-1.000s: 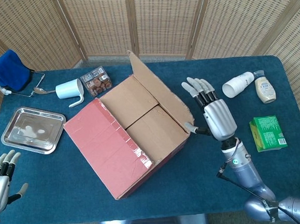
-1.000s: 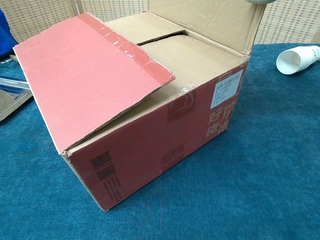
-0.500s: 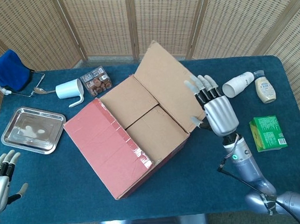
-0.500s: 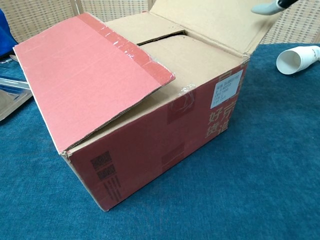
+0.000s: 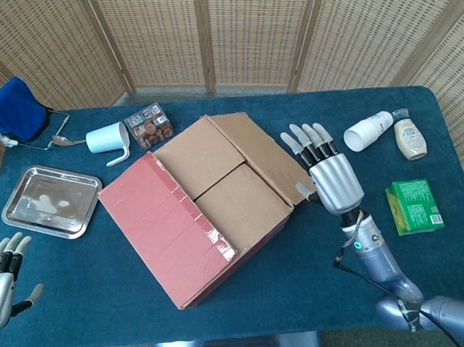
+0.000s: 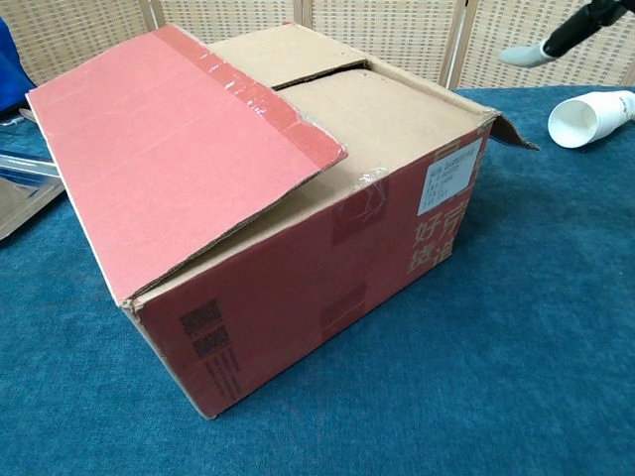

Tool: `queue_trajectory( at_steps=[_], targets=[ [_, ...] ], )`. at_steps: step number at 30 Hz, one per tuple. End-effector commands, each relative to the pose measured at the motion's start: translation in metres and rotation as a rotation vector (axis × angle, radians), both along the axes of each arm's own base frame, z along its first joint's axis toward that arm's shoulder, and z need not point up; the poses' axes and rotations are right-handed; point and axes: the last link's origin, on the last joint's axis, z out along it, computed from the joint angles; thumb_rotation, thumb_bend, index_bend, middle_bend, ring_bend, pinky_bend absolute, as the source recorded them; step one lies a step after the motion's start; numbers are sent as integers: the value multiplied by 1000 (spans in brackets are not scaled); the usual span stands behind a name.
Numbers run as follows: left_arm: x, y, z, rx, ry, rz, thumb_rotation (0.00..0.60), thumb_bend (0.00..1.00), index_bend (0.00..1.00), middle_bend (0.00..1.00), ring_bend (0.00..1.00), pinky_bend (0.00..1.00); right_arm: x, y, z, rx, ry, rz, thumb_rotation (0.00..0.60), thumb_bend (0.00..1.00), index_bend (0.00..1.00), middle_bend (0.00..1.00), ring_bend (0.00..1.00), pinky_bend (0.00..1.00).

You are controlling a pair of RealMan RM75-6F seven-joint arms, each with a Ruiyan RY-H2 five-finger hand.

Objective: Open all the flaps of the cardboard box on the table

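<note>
blue tabletop: box right flap down & out, red flap + 2 inner ones left; right hand spread wide, empty; left hand empty too.

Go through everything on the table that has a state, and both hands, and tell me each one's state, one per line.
Cardboard box: upright, partly opened.
Right outer flap: folded out past the box edge.
Red outer flap: down over the top.
Inner flaps: closed flat.
White mug: lying on its side.
Paper cup: lying on its side.
Metal tray: empty.
Right hand: open, fingers spread.
Left hand: open, holding nothing.
</note>
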Motion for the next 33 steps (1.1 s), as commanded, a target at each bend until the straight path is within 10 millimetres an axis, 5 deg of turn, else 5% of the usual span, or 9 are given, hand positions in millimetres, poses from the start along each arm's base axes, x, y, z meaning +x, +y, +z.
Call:
queue_trajectory(
  at_steps=[1, 13, 21, 33],
  targets=[
    [0, 1, 1, 3, -2, 0, 600, 70, 46, 0, 0, 0, -2, 5, 4, 13, -6, 0, 600, 175, 0, 0, 0, 0],
    [10, 4, 9, 25, -32, -31, 600, 70, 45, 0, 0, 0, -24, 33, 33, 7, 30, -1, 600, 114, 0, 0, 0, 35],
    [9, 1, 15, 41, -42, -32, 600, 69, 46, 0, 0, 0, -63, 58, 51, 3, 51, -69, 600, 94, 0, 0, 0, 14],
    [14, 0, 21, 62, -53, -54, 600, 69, 47, 0, 0, 0, -117, 122, 81, 10, 38, -302, 600, 73, 0, 0, 0, 0]
  ],
)
